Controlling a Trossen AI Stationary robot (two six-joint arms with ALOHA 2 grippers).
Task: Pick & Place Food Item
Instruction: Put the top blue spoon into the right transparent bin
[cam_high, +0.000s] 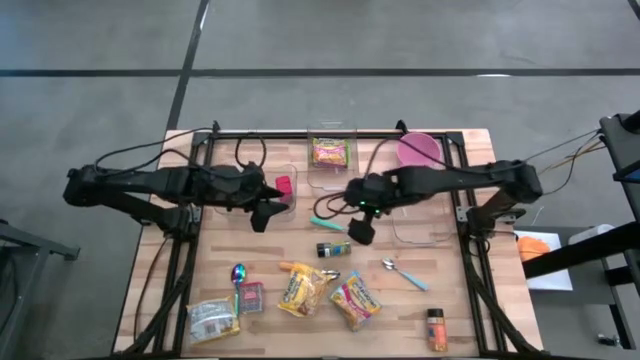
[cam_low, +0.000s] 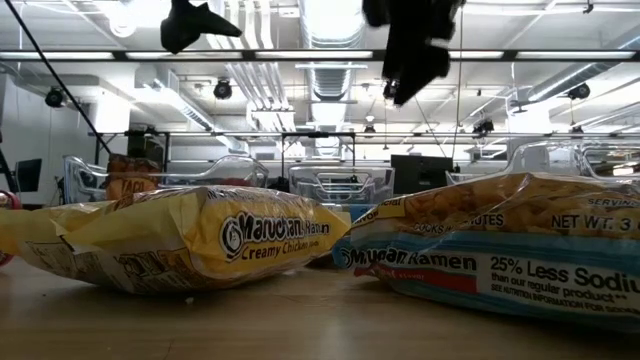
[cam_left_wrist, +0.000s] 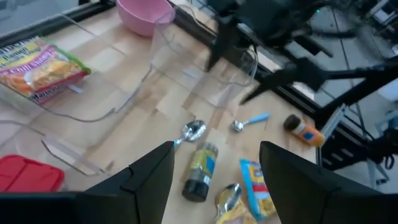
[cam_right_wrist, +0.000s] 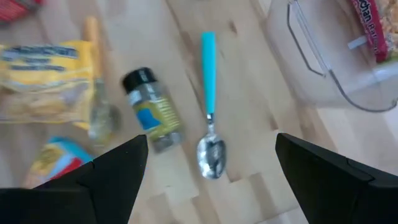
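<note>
Wooden butcher-block table (cam_high: 455, 270), pale planks with visible grain, framed by dark metal rails; grey floor all round.

Left gripper (cam_high: 268, 210) hangs above the table at about 10 o'clock from the table centre, just beside a clear plastic bin holding a flat red packet (cam_high: 284, 187). Fingers (cam_left_wrist: 149, 177) matte black, wedge-shaped, spread apart with nothing between them.

Right gripper (cam_high: 360, 228) hangs near the table centre, above bare wood, jaws wide apart and empty. Directly under it in the right wrist view: teal-handled metal spoon (cam_right_wrist: 210, 106) and a small seasoning jar (cam_right_wrist: 152, 111), black cap, yellow-blue label, lying on its side.

Food items:
- Ramen packet (cam_high: 330, 152), glossy crinkled film, inside the clear bin at 12 o'clock.
- Two ramen packets (cam_high: 303, 290), (cam_high: 355, 300) one yellow and one mostly blue, flat on the wood at 6 o'clock, near each other; low view shows them as puffy, creased pillows.
- Silver-grey packet (cam_high: 213, 320) at 7 o'clock.

Other things: pink round bowl (cam_high: 418, 150) at 1 o'clock; second spoon, blue handle (cam_high: 404, 273), at 4 o'clock; iridescent spoon (cam_high: 238, 277) at 8 o'clock beside a small red-pink packet (cam_high: 251, 298); orange-labelled bottle (cam_high: 436, 330) at 5 o'clock. An empty clear bin (cam_high: 425, 228) sits at 3 o'clock, just beside the right gripper.
</note>
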